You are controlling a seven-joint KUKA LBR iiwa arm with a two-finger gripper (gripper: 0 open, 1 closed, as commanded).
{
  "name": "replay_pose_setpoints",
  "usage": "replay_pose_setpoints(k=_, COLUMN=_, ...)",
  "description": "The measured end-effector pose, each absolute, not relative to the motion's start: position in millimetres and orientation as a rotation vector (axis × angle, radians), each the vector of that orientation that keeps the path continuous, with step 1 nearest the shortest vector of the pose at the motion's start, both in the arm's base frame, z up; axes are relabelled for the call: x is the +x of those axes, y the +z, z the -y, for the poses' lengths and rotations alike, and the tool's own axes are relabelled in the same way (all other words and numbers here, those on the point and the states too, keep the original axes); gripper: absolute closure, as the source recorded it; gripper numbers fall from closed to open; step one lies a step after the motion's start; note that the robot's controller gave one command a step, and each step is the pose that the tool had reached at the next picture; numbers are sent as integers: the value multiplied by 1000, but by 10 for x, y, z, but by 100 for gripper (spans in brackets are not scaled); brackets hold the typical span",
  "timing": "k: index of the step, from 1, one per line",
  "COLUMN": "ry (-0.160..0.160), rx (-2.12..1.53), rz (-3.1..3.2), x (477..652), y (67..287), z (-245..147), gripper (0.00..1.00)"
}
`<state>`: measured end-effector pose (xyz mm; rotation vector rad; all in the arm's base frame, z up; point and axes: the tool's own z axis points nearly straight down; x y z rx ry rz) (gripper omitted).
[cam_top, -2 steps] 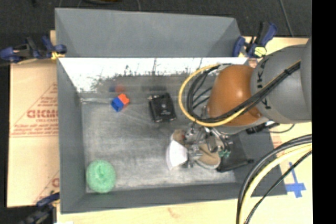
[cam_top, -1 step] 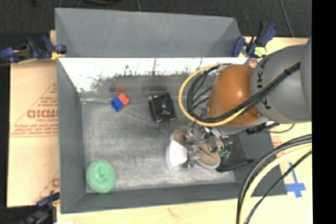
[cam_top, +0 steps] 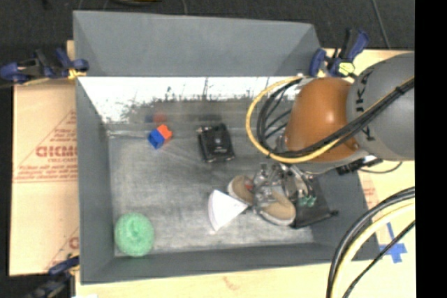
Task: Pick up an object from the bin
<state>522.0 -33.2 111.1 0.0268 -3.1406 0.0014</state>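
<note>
Reaching down into the near right corner of the bin (cam_top: 94,171), your gripper (cam_top: 278,186) is hanging directly over a tan shoe-like thing (cam_top: 281,213) - you are probably at the descent-and-grasp step. Whether the tool is open or closed, you cannot tell from the camera view. The tan piece is lying flat, looking soft and rounded, with a white folded piece (cam_top: 223,209) touching its left side - so your next move is calling for a grip that takes the tan piece alone. A black box (cam_top: 214,142) is sitting well apart.
</note>
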Motion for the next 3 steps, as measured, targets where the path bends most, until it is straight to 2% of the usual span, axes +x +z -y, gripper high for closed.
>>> replay_pose_setpoints(k=1, ry=2, rx=23, rz=3147, x=5241, y=1535, z=343, gripper=100)
replay_pose_setpoints(k=2, ry=-1, rx=-3, rz=3145, x=5200, y=1600, z=353, gripper=100)
replay_pose_setpoints(k=3, ry=2, rx=49, rz=3142, x=5234, y=2379, z=307, gripper=100)
